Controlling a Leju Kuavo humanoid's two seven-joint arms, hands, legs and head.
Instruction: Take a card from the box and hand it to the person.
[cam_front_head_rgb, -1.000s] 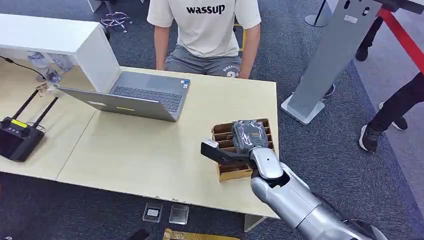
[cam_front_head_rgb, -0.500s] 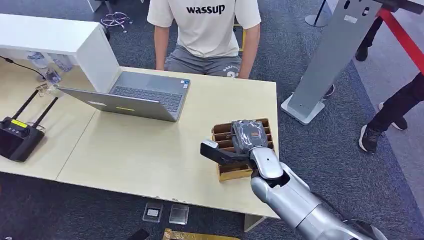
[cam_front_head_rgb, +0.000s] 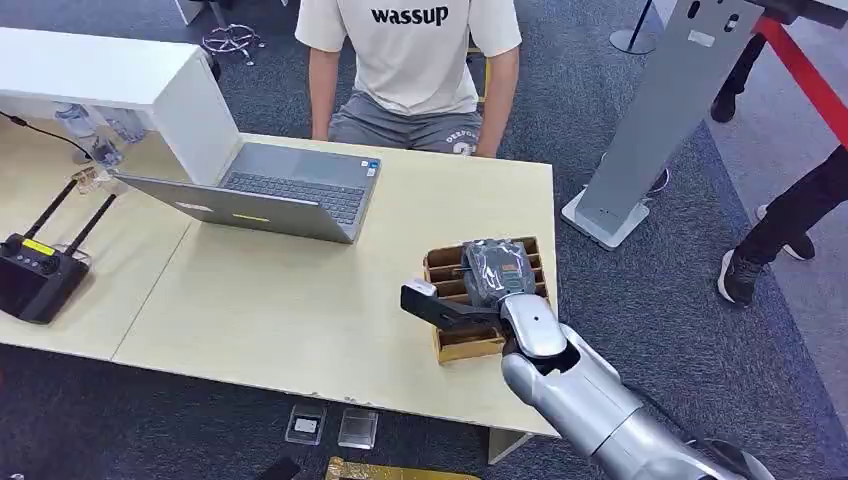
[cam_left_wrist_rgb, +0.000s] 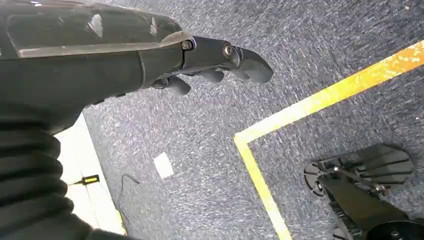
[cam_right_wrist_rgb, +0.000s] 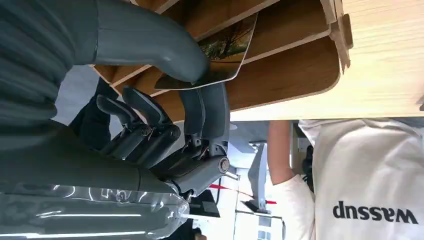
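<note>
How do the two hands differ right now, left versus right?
The right hand is at the wooden card box on the table; the left hand hangs over carpet.
The right hand pinches a card between thumb and fingers; the left hand holds nothing, its fingers loosely curled.
Both are dark grey.

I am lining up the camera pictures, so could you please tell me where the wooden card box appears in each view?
Head view: the card box sits at the table's right end, partly under the right hand.
Left wrist view: not in it.
Right wrist view: its slats run across the upper part, beyond the right hand's fingers, which pinch a card.
Shared landmark: the person's wassup shirt.
</note>
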